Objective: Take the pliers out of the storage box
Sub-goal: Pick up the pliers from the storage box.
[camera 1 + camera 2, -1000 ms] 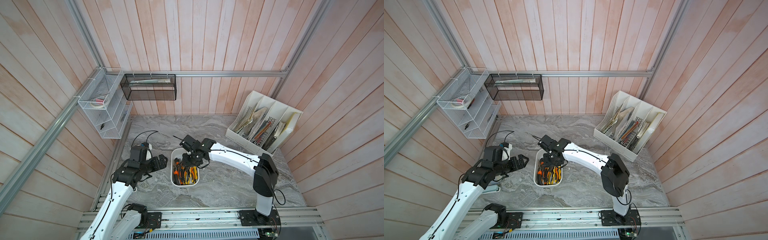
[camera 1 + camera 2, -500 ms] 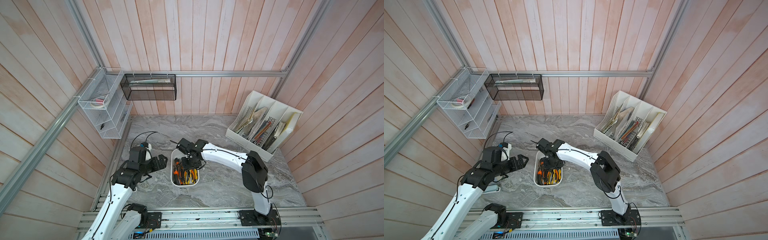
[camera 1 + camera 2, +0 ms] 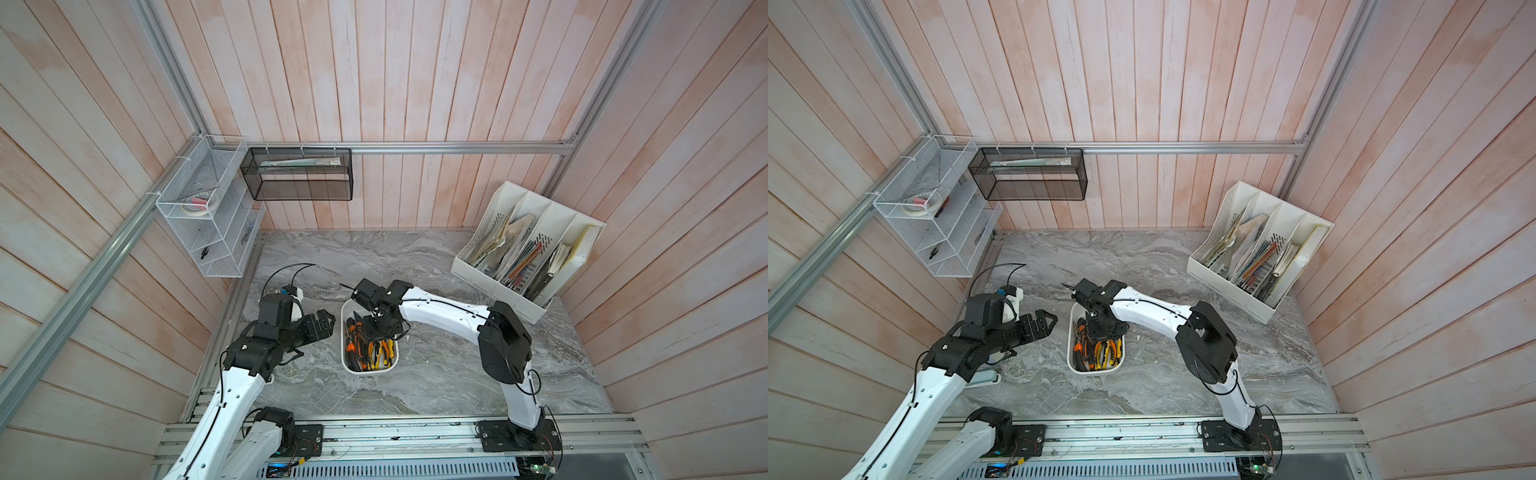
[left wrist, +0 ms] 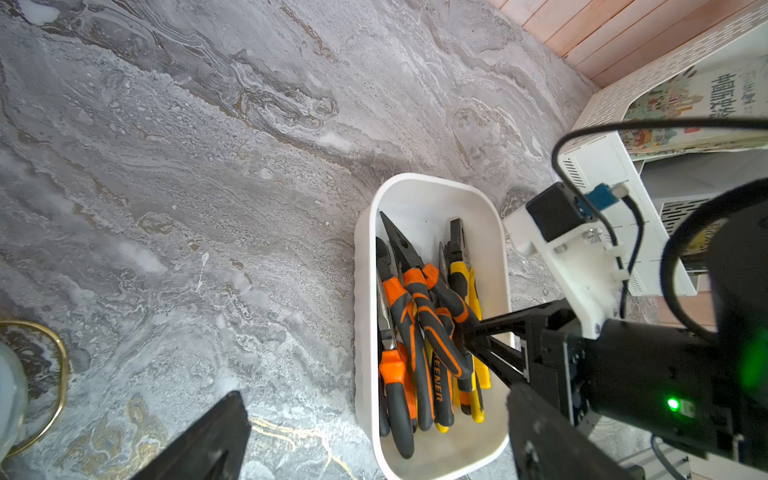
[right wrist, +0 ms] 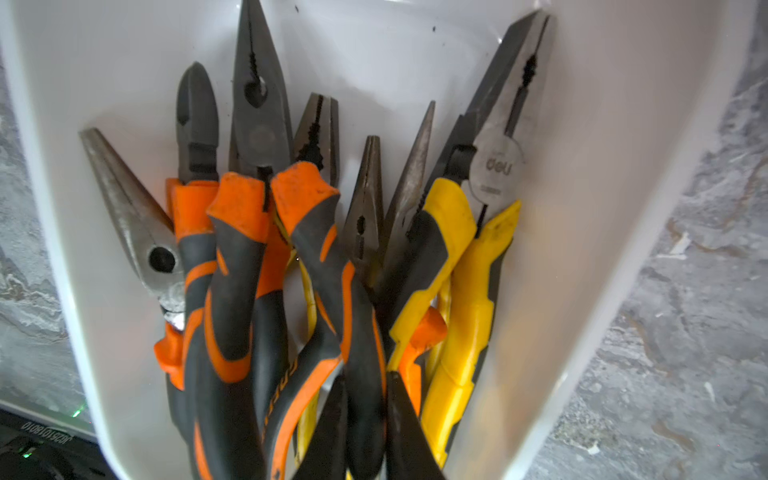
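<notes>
Clearly, the pliers (image 4: 419, 328) lie heaped in the storage box (image 4: 362, 291), which sits just toward 9 o'clock from the centre of the marble table (image 3: 436, 386). The right gripper (image 4: 468, 337), reaching in from the box's 12 o'clock end, is clamped on one orange-and-black handle. At the box's 9 o'clock, the left gripper (image 3: 329, 323) hovers wide open and empty.

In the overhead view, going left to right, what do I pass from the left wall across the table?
White wire basket, left gripper, storage box, white file organizer.
</notes>
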You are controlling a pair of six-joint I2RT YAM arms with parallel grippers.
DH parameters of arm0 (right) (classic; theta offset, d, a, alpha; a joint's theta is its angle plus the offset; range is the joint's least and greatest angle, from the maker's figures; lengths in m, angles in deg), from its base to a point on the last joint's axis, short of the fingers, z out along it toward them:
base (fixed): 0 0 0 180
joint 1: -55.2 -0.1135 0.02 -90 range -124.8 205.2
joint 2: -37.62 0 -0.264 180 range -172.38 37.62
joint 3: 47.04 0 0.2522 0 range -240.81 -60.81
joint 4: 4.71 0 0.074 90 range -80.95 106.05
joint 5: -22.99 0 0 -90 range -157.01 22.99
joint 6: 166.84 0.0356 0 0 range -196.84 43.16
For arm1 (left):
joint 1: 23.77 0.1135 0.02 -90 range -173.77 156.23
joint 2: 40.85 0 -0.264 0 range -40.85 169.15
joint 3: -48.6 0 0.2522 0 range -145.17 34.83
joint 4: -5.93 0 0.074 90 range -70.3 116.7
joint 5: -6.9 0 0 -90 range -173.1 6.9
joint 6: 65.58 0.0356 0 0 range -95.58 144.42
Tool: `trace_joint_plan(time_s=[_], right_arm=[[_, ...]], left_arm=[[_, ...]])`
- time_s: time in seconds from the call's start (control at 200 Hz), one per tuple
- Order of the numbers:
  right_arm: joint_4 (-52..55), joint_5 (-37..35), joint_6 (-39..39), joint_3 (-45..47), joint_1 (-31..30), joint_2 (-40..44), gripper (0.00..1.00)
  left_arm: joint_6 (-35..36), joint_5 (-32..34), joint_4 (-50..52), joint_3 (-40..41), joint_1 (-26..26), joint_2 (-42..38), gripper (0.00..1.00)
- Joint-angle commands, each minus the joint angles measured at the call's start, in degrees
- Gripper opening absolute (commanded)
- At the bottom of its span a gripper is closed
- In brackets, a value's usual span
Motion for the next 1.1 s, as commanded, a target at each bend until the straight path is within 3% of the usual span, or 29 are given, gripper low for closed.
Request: trace_joint_plan(time_s=[0.0,0.39,0.69,0.91,1.095], right_arm=[[-0.37,-0.01,0.03,1.19,-0.66,1.39,0.02],[-8.10,-9.07,4.14,10.42,-0.71,15.50,0.00],[-13.82,-21.57,11.80,30.94,0.99,34.08,0.00],[-23.32,-17.55,9.08,48.60,9.46,44.84,0.00],[-29.04,-14.37,5.58,55.09,13.84,46.72,0.00]], left_arm=[[0.88,0.33,-1.22,0.87,-0.25,-0.42,1.00],[0.61,0.57,-1.16,0.89,-0.23,-0.46,1.00],[0.53,0.26,-1.51,1.05,-0.38,-0.24,1.00],[0.53,-0.16,-1.74,1.25,-0.51,-0.23,1.00],[0.53,-0.35,-1.87,1.33,-0.50,0.16,1.00]])
